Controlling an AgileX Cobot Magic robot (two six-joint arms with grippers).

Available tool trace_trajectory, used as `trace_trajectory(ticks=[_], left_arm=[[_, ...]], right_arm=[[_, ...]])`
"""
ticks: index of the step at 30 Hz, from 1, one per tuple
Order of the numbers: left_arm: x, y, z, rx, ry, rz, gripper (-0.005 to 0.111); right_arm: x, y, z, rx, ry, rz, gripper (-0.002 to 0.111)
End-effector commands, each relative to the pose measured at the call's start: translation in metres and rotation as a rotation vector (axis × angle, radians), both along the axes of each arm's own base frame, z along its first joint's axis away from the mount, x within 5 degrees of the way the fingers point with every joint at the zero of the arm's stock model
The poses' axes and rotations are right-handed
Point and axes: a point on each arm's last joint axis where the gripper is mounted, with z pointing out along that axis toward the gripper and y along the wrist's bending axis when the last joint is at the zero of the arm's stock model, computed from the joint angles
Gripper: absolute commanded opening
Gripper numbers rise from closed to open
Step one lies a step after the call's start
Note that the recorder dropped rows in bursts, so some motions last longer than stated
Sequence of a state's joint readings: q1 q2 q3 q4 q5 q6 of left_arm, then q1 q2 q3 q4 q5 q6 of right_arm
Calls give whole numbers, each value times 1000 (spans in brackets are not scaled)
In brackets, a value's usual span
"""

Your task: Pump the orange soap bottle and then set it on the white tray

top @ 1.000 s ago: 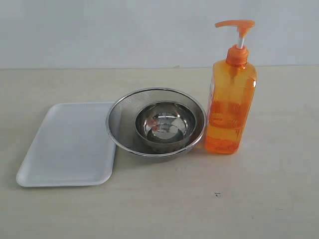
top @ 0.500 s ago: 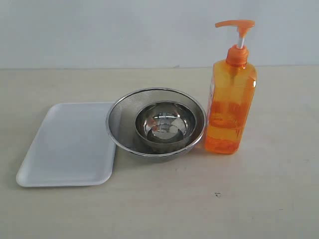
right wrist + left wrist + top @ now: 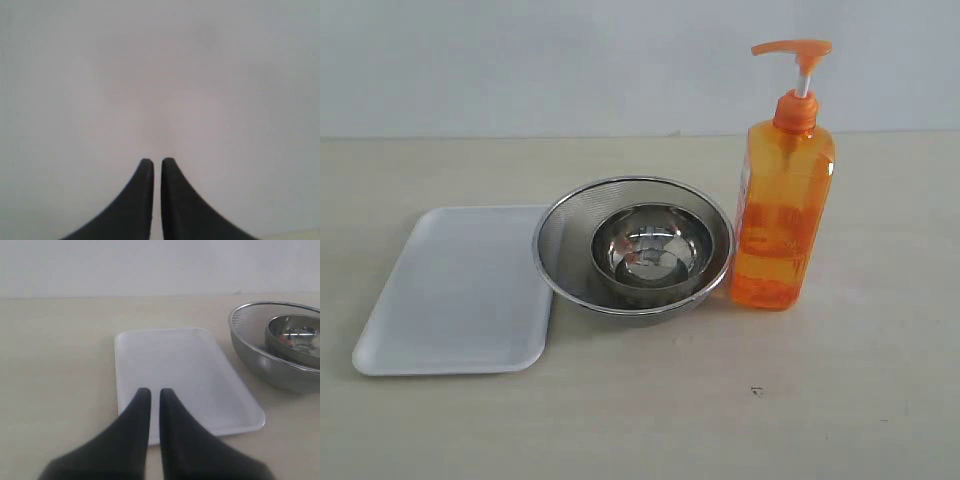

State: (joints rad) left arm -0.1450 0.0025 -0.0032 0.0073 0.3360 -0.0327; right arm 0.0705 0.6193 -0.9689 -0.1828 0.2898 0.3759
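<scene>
Since the soap bottle (image 3: pixel 782 215) stands upright on the table (image 3: pixel 840 400) with its pump head (image 3: pixel 792 47) up and the white stem showing beneath it, I judge that neither part of the task is begun. The pump has yet to be pressed, and the bottle has yet to go onto the tray (image 3: pixel 460 290). The tray lies flat and bare on the far side of a steel strainer (image 3: pixel 560 235), which sits between the two and holds a smaller steel bowl (image 3: pixel 650 250). The bottle's base is just beside the strainer's rim; whether they touch I cannot tell.

No arm shows in the outside view. The left pincer (image 3: pixel 151 392) hangs short of the near edge of the tray with its fingers drawn together to a thin slit, nothing between them. The right pincer (image 3: pixel 153 162) is clenched the same way, empty, and its camera faces only a blank pale surface, so it looks well apart from the bottle.

What is left, then, is everything: reach the bottle, press the pump head down, grip the body, carry it past the strainer and set it on the tray.

As for writing, a white label (image 3: pixel 744 188) with some red on it runs down the bottle's side edge, seen almost end-on; the print is too small and too turned away to read, and no brand can be made out.
</scene>
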Motion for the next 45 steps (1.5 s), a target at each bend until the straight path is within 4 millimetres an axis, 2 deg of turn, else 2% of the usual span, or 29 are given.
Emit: trace_trajectory(ticks=[1,2,5,9,11,13,20,25,29,33,41,45], left_arm=[[0,0,0,-4,-5,2,6],[0,0,0,-4,-5,2,6],[0,0,0,-4,-5,2,6],[0,0,0,-4,-5,2,6],[0,0,0,-4,-5,2,6],[0,0,0,-4,-5,2,6],[0,0,0,-4,-5,2,6],[0,0,0,-4,-5,2,6],[0,0,0,-4,-5,2,6],[0,0,0,-4,-5,2,6],[0,0,0,-4,-5,2,6],[0,0,0,-4,-5,2,6]], right_arm=[[37,21,-21,-42,239,207,2],[43,24,-26,-47,250,229,2],[53,23,-62,-44,289,211,0],[48,16,-102,-7,274,141,0],[41,14,-121,75,245,115,0],[34,17,-135,55,223,127,0],[31,40,-169,22,215,258,0],[42,66,-182,-7,268,364,0],[52,88,-200,-24,343,422,0],[54,106,-217,-39,354,442,0],[40,118,-256,-160,301,432,0],[40,118,-267,-157,283,428,0]])
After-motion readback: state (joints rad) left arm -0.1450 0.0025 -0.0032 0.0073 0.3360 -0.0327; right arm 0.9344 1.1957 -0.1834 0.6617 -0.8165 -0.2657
